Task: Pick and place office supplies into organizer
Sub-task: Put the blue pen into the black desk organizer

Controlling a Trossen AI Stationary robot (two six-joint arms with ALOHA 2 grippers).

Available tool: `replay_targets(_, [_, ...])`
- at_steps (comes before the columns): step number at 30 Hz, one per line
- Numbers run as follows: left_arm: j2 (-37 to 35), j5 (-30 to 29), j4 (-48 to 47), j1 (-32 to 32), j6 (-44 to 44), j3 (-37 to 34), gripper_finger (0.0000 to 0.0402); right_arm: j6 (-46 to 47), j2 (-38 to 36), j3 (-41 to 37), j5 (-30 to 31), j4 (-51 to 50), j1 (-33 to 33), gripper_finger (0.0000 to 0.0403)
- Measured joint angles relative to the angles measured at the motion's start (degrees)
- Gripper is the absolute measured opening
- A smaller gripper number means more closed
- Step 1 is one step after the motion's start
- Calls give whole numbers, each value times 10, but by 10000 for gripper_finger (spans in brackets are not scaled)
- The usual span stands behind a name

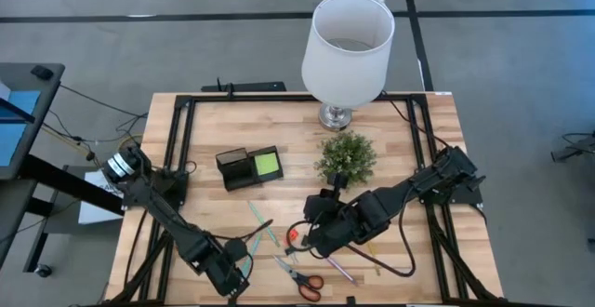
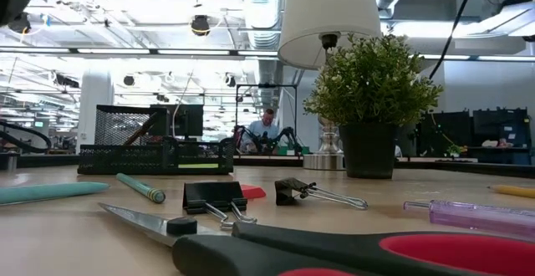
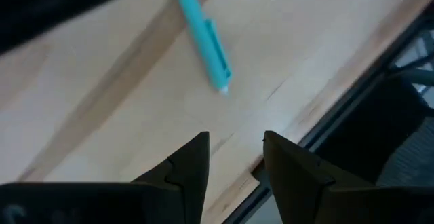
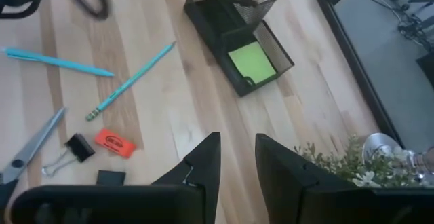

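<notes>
The red-handled scissors (image 1: 302,279) lie on the near edge of the wooden table (image 1: 409,149), and nothing is holding them. Just to their right a pink pen (image 1: 340,271) lies flat.

The left gripper (image 1: 234,282) hangs low over the near left part of the table. Its two fingers (image 3: 193,166) have a small gap between them and nothing is in it. A teal pen (image 3: 202,35) lies on the wood just past them.

The right gripper (image 1: 307,235) is above the middle of the table, a bit farther back. Its fingers (image 4: 207,159) also stand a little apart and hold nothing. Under and near it lie a small orange piece (image 4: 114,142), a black clip (image 4: 76,147) with silver arms, and a teal pencil (image 4: 130,80). A yellow pencil (image 1: 369,248) pokes out to the right of this arm.

Farther back and to the left sits the black organizer (image 1: 249,166). The lime-green sticky-note pad (image 4: 251,63) is already in its low tray. The taller mesh cup beside it looks empty.

To the right of the organizer stands a small green plant (image 1: 347,157). Behind the plant, at the far edge, is a lamp (image 1: 347,48) with a white shade.
</notes>
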Motion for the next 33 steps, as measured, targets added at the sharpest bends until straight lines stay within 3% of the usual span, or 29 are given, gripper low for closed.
replay_targets(19, [35, -52, 25, -3, -39, 0, 132, -2, 0, 0, -15, -5, 0, 87])
replay_targets(33, [44, -41, 38, -1, -56, 0, 132, -31, 0, 0, -15, -4, -1, 87])
